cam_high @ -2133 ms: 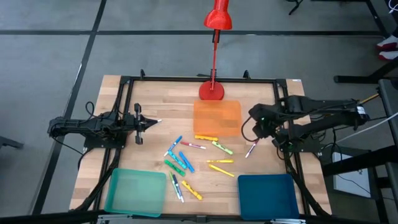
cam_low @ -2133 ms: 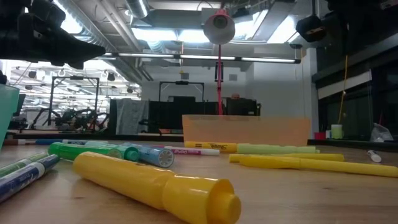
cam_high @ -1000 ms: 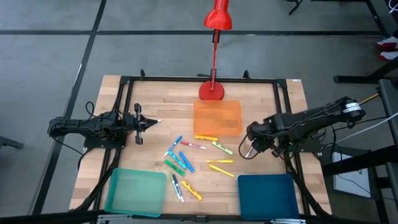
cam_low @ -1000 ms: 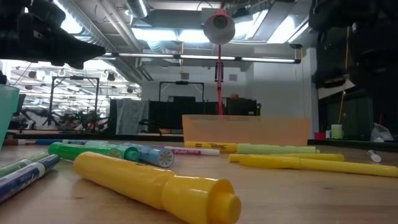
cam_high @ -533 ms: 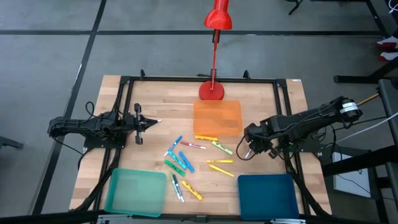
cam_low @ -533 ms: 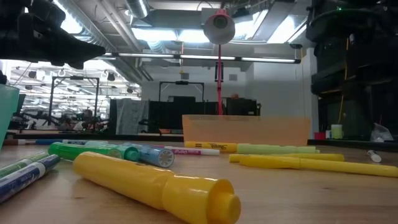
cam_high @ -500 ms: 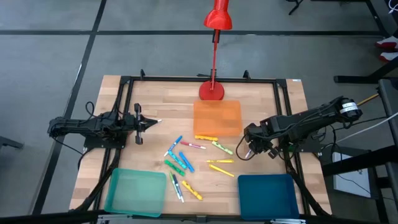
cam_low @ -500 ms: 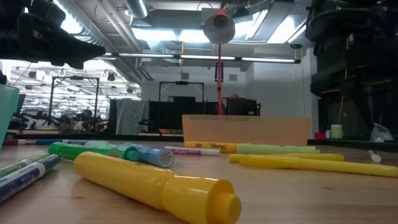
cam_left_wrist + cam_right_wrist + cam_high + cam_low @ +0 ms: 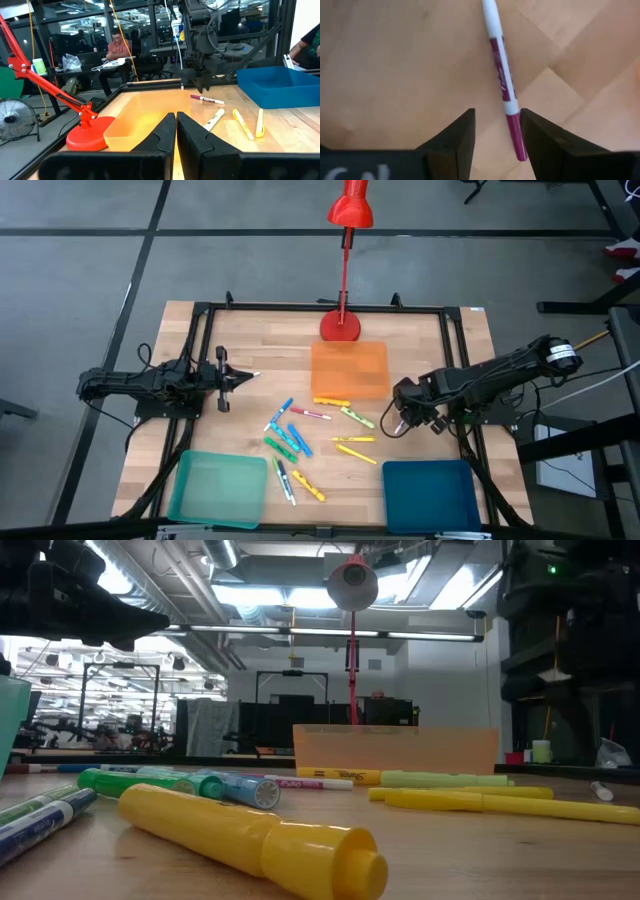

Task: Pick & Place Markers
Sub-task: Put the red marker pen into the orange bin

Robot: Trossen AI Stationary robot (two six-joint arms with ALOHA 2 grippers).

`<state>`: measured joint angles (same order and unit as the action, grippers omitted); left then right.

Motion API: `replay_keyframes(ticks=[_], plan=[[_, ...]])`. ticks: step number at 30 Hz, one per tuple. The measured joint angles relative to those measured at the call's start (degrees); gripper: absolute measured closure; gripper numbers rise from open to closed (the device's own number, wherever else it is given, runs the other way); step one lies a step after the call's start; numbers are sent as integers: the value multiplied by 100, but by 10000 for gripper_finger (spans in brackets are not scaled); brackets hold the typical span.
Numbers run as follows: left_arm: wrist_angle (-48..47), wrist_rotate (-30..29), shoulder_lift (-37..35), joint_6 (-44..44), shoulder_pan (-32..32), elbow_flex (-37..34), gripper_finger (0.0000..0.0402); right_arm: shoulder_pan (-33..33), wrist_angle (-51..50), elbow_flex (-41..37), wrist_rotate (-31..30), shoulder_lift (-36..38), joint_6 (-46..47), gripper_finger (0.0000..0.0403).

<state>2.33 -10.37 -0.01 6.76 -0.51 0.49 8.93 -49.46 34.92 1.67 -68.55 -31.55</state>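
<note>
The task looks barely begun: all the markers (image 9: 300, 435) lie loose on the tabletop (image 9: 260, 340), none in the trays (image 9: 218, 488), while the right end effector (image 9: 496, 131), released, hovers over a purple-capped marker (image 9: 501, 77); the left end effector (image 9: 176, 120) waits clenched.

Right gripper (image 9: 402, 423) hides the purple marker (image 9: 503, 90) from overhead. Yellow marker (image 9: 250, 836) blurred; left-edge markers (image 9: 40, 815) cropped at 9 o'clock.
</note>
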Motion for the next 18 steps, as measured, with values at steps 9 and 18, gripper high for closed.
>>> replay_keyframes(ticks=[9, 18], plan=[[0, 0, 0, 0, 0, 0, 389, 0, 562, -348, -64, 0, -17, 247], [0, 0, 0, 0, 2, 0, 393, -84, 808, -536, -347, -34, -22, 247]])
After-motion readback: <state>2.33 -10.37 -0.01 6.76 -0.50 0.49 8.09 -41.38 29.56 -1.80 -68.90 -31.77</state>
